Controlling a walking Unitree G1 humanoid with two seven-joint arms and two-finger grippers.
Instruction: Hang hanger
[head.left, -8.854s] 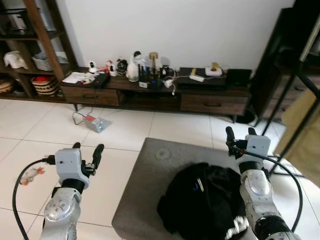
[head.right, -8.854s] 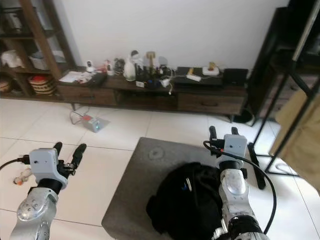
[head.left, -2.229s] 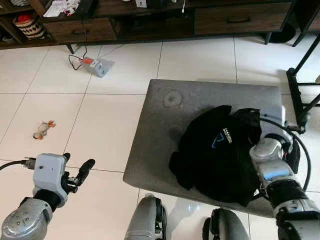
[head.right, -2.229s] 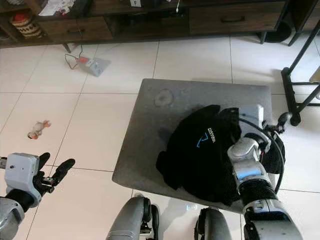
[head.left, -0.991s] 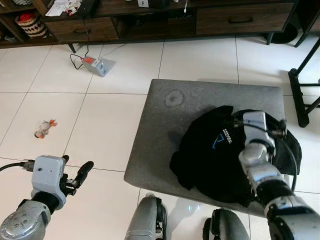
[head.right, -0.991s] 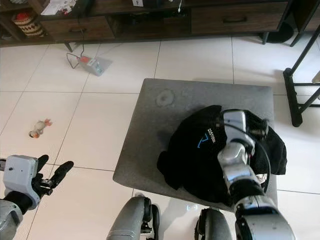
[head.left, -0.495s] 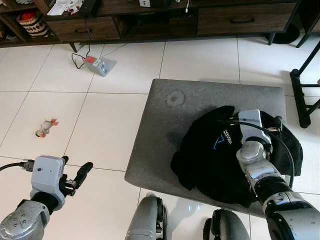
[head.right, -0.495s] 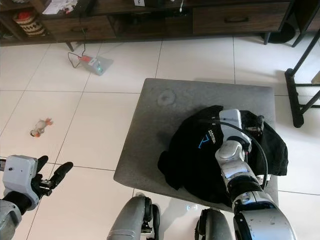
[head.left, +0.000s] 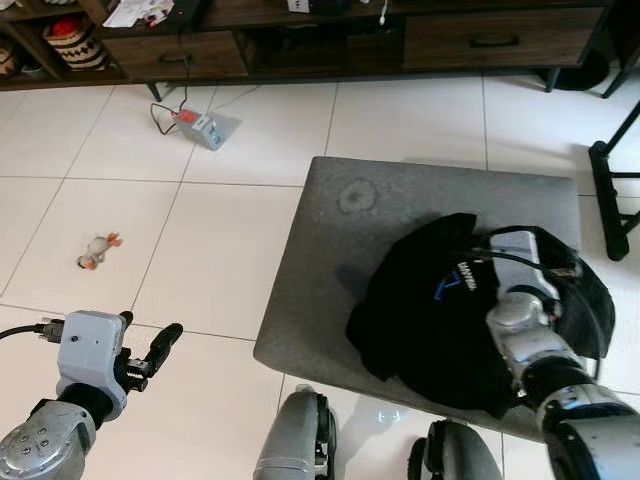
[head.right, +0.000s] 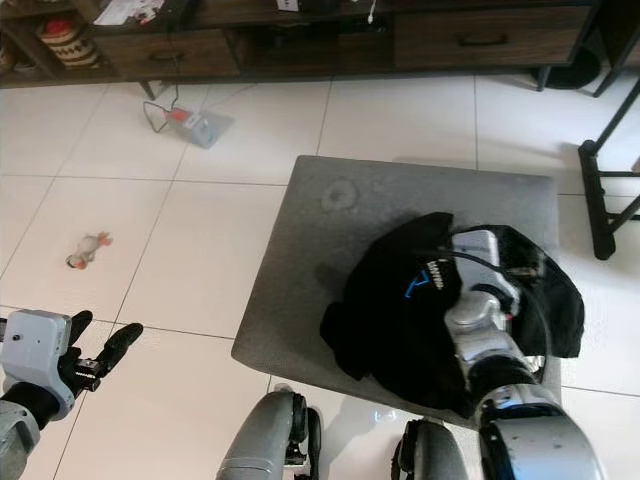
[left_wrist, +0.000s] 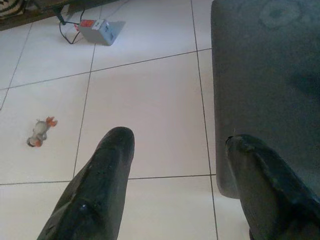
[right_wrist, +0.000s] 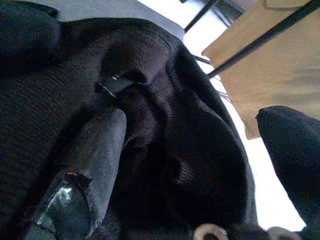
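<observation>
A black garment (head.left: 425, 325) with a small blue logo lies crumpled on the right half of a grey ottoman (head.left: 335, 255). My right gripper (right_wrist: 192, 120) is down on the garment's right side, open, with its fingers (right_wrist: 95, 150) spread over the dark folds. A small pale metal curve (right_wrist: 209, 231) peeks out of the cloth close to the wrist. In the head view the right gripper's fingers are hard to pick out against the fabric. My left gripper (head.left: 148, 328) hangs open over the floor tiles, left of the ottoman and holding nothing.
A dark low cabinet (head.left: 320, 35) runs along the back. A grey box with a cable (head.left: 203, 127) and a small toy duck (head.left: 97, 250) lie on the white tiles. A black rack leg (head.left: 608, 190) stands right of the ottoman, with tan cloth (right_wrist: 272, 55) hanging on it.
Since the oldest frames the view has tipped down and my right gripper has come down onto the garment. Over the last second it edged toward the garment's right side. The left arm stays put.
</observation>
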